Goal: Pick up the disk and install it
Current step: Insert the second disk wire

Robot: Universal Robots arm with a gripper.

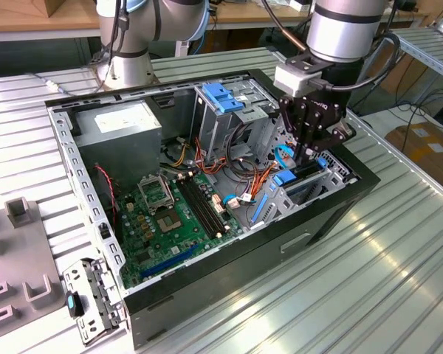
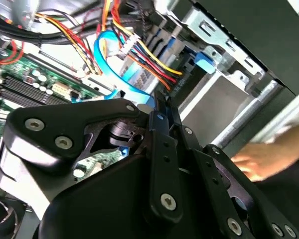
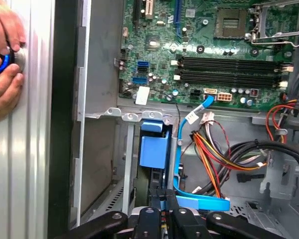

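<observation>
Exterior view: an open black desktop computer case (image 1: 332, 214) lies on its side on a ribbed, silvery metal table (image 1: 354, 295) with long parallel grooves that catch the light. Inside the case sits a green motherboard (image 1: 170, 214) with dark memory slots, a boxy grey power supply (image 1: 122, 129) with a white sticker, and bundles of red, orange and yellow wires (image 1: 244, 177). A bright blue plastic latch (image 1: 223, 96) tops a bare steel drive cage (image 1: 229, 125) in the middle.

A thick silver-grey robot arm (image 1: 347, 26) reaches down from above at the exterior view's right. Its black gripper (image 1: 304, 158) hangs low inside the case, over the drive bay at the case's near right corner. The disk (image 1: 299, 175) sits there in the bay, seen as a dark slab edged with blue plastic rails, directly under the gripper. In both wrist views the black, bolted fingers (image 2: 162, 124) stand pressed close together over the blue rail (image 3: 154, 149) of the disk; whether they are clamped on it I cannot tell.

In the first wrist view a person's hand (image 3: 2, 59) rests on the grooved table beside the case wall, around a small blue object (image 3: 2, 62).

Beyond the table, wooden desks (image 1: 29, 18) and a cardboard box (image 1: 428, 144) line the room.
</observation>
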